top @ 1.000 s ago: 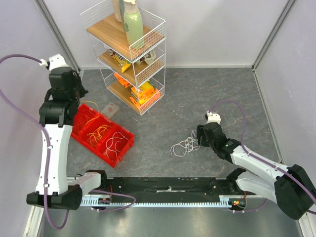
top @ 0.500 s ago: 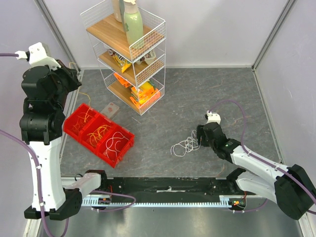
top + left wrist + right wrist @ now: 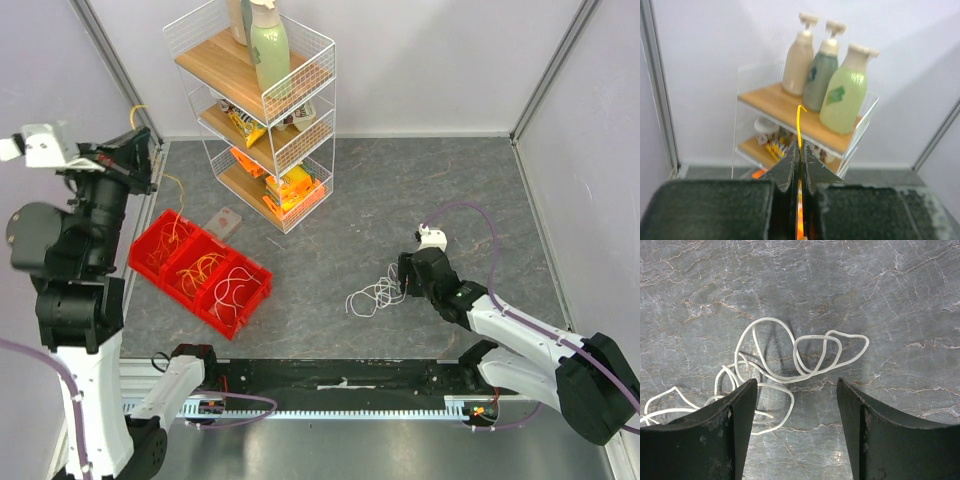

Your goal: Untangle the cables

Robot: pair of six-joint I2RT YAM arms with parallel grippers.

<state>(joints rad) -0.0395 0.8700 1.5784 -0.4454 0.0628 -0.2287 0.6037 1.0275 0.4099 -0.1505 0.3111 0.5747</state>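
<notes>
A loose bunch of white cables [image 3: 374,295] lies on the grey table, and my right gripper [image 3: 402,280] hangs open just above its right end. In the right wrist view the white loops [image 3: 805,356] lie ahead of the spread right gripper [image 3: 797,384], touching neither finger. My left gripper [image 3: 143,158] is raised high at the far left, shut on a thin yellow cable [image 3: 176,196] that trails down into the red bin [image 3: 252,298]. The left wrist view shows the yellow cable [image 3: 799,122] sticking up from the pinched left gripper [image 3: 800,147].
The red bin has three compartments, with yellow [image 3: 172,236], orange [image 3: 203,265] and white [image 3: 234,287] wires in them. A white wire rack [image 3: 300,130] with bottles [image 3: 842,95] and snack packs stands at the back. A small flat card [image 3: 225,221] lies beside the bin.
My left arm has swung up and to the left, lifting the yellow cable higher out of the red bin. The right arm and the white cables have not moved.
</notes>
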